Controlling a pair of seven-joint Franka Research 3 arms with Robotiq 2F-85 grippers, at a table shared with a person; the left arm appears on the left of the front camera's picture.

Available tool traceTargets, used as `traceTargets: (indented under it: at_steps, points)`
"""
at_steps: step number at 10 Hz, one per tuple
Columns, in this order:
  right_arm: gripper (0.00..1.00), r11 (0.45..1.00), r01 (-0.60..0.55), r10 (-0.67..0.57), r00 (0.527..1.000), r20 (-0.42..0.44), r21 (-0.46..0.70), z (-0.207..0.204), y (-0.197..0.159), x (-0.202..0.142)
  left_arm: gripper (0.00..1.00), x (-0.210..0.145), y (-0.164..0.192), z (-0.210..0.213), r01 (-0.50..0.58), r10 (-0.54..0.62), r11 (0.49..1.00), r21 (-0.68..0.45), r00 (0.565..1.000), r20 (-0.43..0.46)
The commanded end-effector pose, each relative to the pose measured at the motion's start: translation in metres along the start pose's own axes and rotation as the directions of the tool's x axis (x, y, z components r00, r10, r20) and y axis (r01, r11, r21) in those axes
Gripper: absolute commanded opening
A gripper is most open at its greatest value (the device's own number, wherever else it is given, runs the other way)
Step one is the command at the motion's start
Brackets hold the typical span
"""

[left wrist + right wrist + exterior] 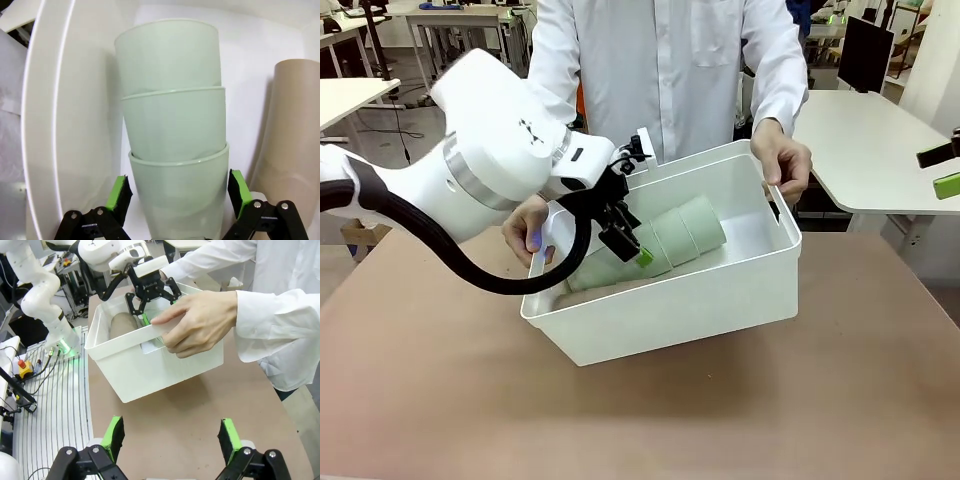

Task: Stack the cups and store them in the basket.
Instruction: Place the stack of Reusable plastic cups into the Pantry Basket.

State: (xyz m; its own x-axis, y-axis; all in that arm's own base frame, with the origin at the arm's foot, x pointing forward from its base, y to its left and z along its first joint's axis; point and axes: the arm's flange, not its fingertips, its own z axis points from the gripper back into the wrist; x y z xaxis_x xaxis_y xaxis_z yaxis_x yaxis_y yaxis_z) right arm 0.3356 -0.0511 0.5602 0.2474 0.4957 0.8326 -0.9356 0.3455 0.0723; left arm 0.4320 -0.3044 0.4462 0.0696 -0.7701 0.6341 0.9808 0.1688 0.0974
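- The green cups (pixel 172 130), three nested, lie inside the basket (pixel 650 320), which a person's hands (pixel 200 322) tilt.
- Left end effector (pixel 177 197) spread around the stack's lowest cup, pads apparently just clear.
- Likely light, stiff, smooth-sided; grip mid-wall.
- Right end effector (pixel 170 437) gapes empty over the table (pixel 200 405).

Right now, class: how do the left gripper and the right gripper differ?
The left gripper reaches into the basket, around the mint cup stack; the right gripper hangs over bare table. The left straddles cups; the right's span holds nothing. Both stand open.
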Motion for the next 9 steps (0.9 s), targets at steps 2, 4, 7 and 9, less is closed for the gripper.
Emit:
traceTargets:
  at_steps: [2, 4, 7, 9]
  points:
    - [1.00, 1.000, -0.025, 0.025, 1.000, 0.017, 0.001, -0.001, -0.001, 0.000, 1.00, -0.002, 0.005, 0.053, 0.001, -0.001, 0.998, -0.062, 1.000, 0.001]
    - [1.00, 1.000, -0.025, 0.025, 1.000, 0.017, 0.001, -0.001, -0.001, 0.000, 1.00, -0.008, 0.009, 0.104, 0.000, 0.005, 0.994, -0.105, 0.999, 0.043]
    - [1.00, 1.000, -0.025, 0.025, 1.000, 0.017, 0.001, -0.001, -0.001, 0.000, 1.00, -0.047, 0.013, 0.194, -0.001, 0.021, 0.992, -0.122, 0.986, 0.165]
    - [1.00, 1.000, -0.025, 0.025, 1.000, 0.017, 0.001, -0.001, -0.001, 0.000, 1.00, -0.094, 0.013, 0.254, -0.029, 0.053, 0.993, -0.113, 0.976, 0.213]
